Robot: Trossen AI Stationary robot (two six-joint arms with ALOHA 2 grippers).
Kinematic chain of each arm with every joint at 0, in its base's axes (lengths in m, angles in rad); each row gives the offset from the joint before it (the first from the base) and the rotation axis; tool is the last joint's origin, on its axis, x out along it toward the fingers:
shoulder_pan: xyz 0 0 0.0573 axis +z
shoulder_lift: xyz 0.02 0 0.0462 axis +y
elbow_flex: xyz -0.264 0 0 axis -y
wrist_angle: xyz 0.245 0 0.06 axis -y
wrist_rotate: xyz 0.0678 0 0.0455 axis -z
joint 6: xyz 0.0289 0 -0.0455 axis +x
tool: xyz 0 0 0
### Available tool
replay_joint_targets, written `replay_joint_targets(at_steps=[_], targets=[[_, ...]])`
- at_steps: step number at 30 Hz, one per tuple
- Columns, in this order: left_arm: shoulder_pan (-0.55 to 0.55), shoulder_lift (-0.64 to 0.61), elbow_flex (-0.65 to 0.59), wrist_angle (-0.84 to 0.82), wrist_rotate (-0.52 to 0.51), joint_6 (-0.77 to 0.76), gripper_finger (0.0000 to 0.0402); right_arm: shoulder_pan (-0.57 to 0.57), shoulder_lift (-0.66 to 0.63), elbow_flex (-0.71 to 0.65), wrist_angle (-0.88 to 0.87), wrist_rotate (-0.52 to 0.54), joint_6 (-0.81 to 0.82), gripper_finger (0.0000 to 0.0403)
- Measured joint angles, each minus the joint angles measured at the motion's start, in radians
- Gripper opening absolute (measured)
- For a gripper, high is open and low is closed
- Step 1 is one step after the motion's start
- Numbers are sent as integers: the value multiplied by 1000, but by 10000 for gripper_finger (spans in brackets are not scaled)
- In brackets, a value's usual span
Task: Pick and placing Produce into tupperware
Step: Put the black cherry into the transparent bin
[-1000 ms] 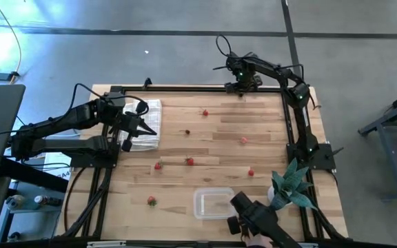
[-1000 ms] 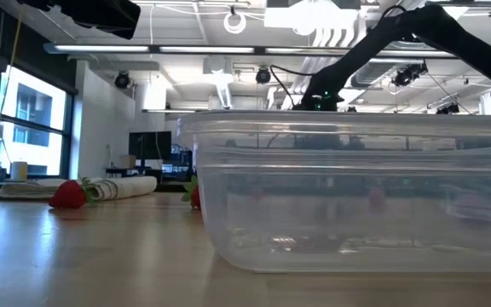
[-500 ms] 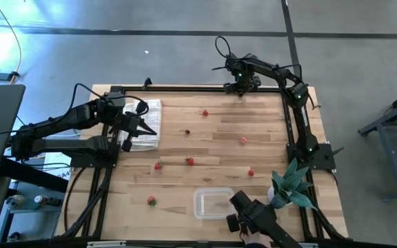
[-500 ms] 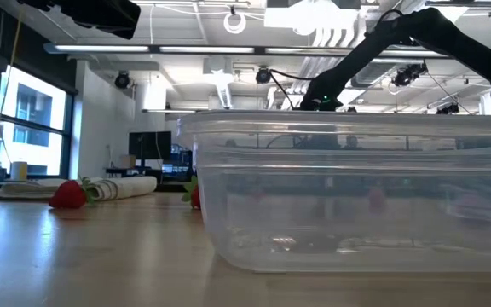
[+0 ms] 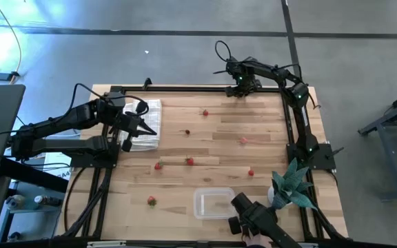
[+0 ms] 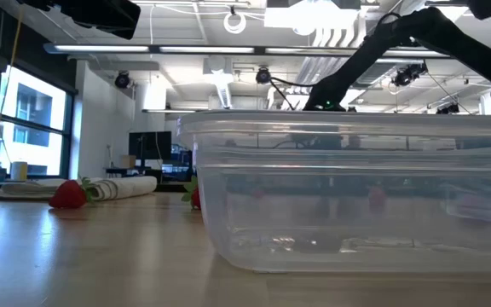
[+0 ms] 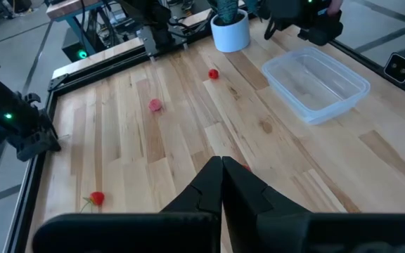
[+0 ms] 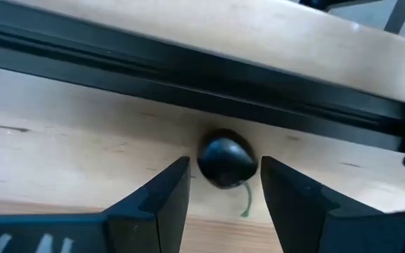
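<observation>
My right gripper (image 8: 223, 184) hangs open at the table's far edge (image 5: 242, 88), pointing down. Its fingers stand on either side of a dark round piece of produce (image 8: 225, 161) with a green stem. That piece lies on the wood by the black rail (image 8: 188, 67). Red produce pieces (image 5: 205, 112) (image 5: 189, 161) (image 5: 151, 200) and others lie scattered on the table. The clear tupperware (image 5: 214, 203) stands near the front edge. My left gripper (image 5: 149, 130) waits shut above the white cloth (image 5: 145, 110) at the left.
A teal potted plant (image 5: 290, 182) stands at the right, beside the tupperware. A dark device with a person's hand (image 5: 257, 222) sits at the front edge. The black frame rail runs along the far edge, right behind the dark piece.
My right gripper has sunk a little toward the table at the far edge, still pointing down. Nothing else has moved.
</observation>
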Motion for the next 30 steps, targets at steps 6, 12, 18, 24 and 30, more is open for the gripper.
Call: replay_joint_targets(at_steps=[6,12,18,24,30], targets=[[0,0,0,0,0,-3,1,0,0,2,15,1,-8,167],[0,0,0,0,0,-4,1,-2,1,2,46,1,-7,167],[0,0,0,0,0,-4,1,-3,1,2,60,7,0,167],[0,0,0,0,0,-4,1,-4,2,3,60,9,11,163],[0,0,0,0,0,-4,1,-3,2,4,59,7,18,130]])
